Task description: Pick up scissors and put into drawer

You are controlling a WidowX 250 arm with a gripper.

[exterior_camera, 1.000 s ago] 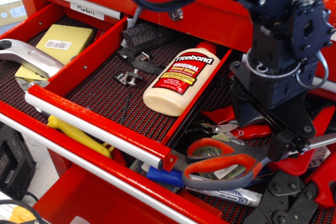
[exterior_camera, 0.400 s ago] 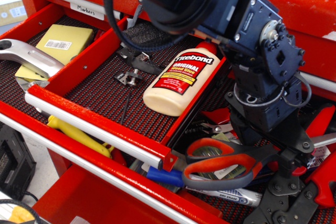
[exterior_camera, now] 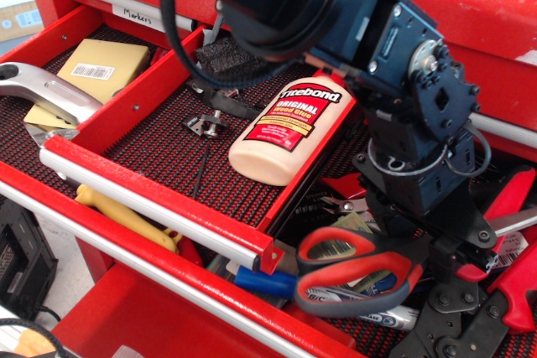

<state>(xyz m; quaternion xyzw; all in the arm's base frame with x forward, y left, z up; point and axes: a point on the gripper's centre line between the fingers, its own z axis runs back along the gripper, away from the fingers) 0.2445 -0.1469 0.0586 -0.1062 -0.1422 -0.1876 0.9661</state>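
The scissors [exterior_camera: 357,272], with orange-red and grey loop handles, lie on the clutter in the lower drawer at the lower right. Their blades run right and are mostly hidden under my gripper [exterior_camera: 445,256]. The gripper comes down from above, and its dark fingers are closed on the scissors just right of the handles, near the pivot. The shallow red drawer [exterior_camera: 159,157] with a dark mesh liner stands open at the left. It has a silver bar handle [exterior_camera: 151,204] and a red dividing wall [exterior_camera: 138,92].
A Titebond glue bottle [exterior_camera: 289,123], black foam [exterior_camera: 235,56] and small metal parts lie in the drawer's right section. A yellow pad [exterior_camera: 101,67] and a silver tool [exterior_camera: 42,94] lie in the left. Red-handled pliers [exterior_camera: 503,207], markers [exterior_camera: 277,282] and black crimpers [exterior_camera: 453,324] crowd the lower drawer.
The arm has swung left and lowered over the scissors. The scissors' handles have shifted and tilted slightly, their lower loop now closer to the front.
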